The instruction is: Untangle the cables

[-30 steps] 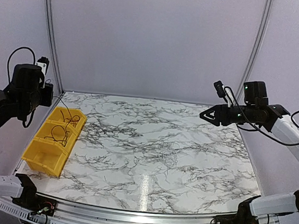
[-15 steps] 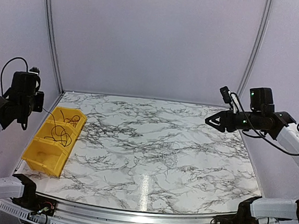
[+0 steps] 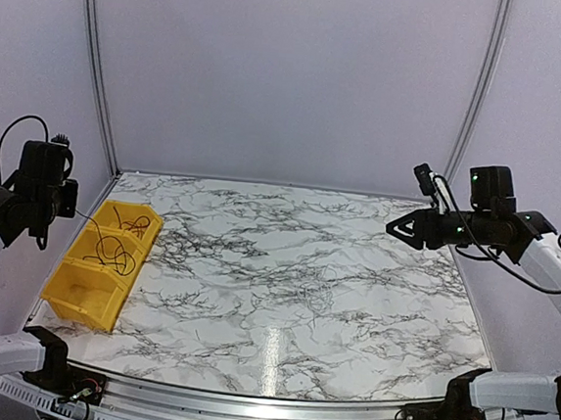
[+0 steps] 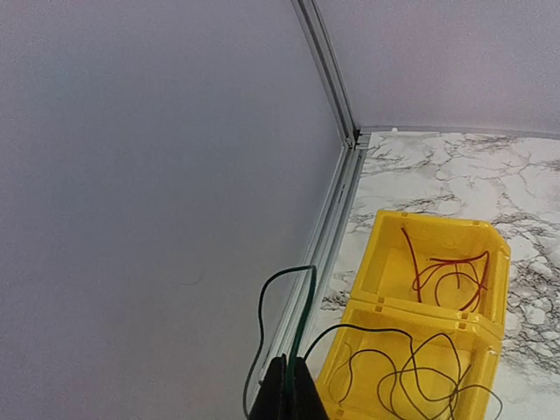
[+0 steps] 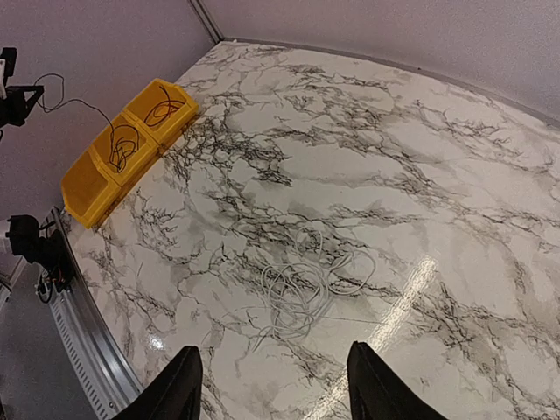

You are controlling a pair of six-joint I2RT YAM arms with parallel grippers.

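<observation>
No text, label, brand, number or sign can be read in any view. The bin point(image 3: 84, 303) and the table point(image 3: 354, 266) show plain surfaces with no legible marks.

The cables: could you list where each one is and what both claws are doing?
Red cable: far compartment of the yellow bin
Black cable: middle compartment, one end leading out to the left gripper
White cable: loose tangle on the marble table
Left gripper: shut on the black cable, raised left of the bin
Right gripper: open, holding nothing, high over the table
</observation>
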